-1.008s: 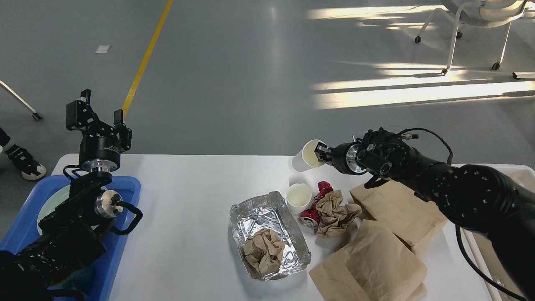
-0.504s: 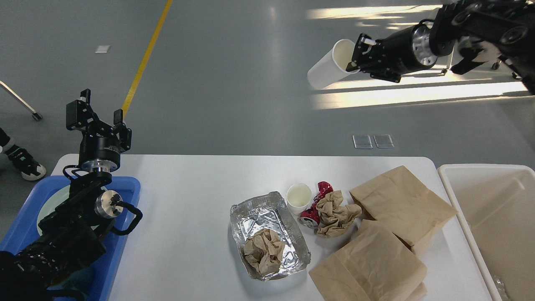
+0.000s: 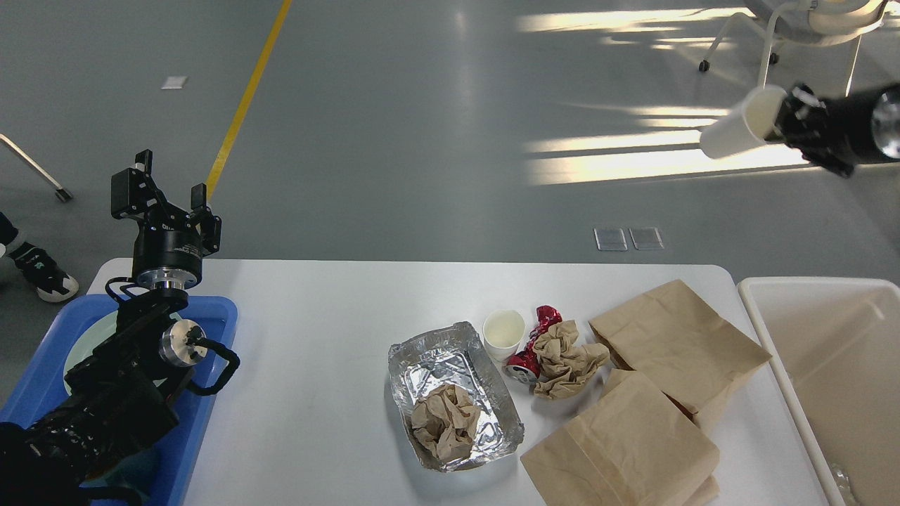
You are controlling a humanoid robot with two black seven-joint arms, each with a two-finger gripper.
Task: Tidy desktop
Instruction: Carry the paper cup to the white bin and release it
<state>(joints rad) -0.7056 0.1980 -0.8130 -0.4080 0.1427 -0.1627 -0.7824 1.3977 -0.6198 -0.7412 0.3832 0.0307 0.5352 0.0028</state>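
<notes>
The white desktop (image 3: 316,323) carries a foil tray (image 3: 453,393) with a crumpled brown paper ball (image 3: 444,420) in it. Beside the tray stand a white paper cup (image 3: 503,332), a crushed red can (image 3: 531,344) and another crumpled paper wad (image 3: 564,357). Two brown paper bags (image 3: 675,344) (image 3: 622,446) lie to the right. My right gripper (image 3: 782,121) is high at the upper right, shut on the rim of a second white paper cup (image 3: 742,123) held tilted in the air. My left gripper (image 3: 169,190) stands open and empty above the table's far left corner.
A blue tray (image 3: 211,330) with a pale plate (image 3: 88,337) sits at the left edge under my left arm. A white bin (image 3: 830,379) stands right of the table. A white chair (image 3: 808,28) is on the floor beyond.
My right gripper lifted the white cup off the table, swung it up, and has now carried it further right and slightly lower. The left arm has not moved.
</notes>
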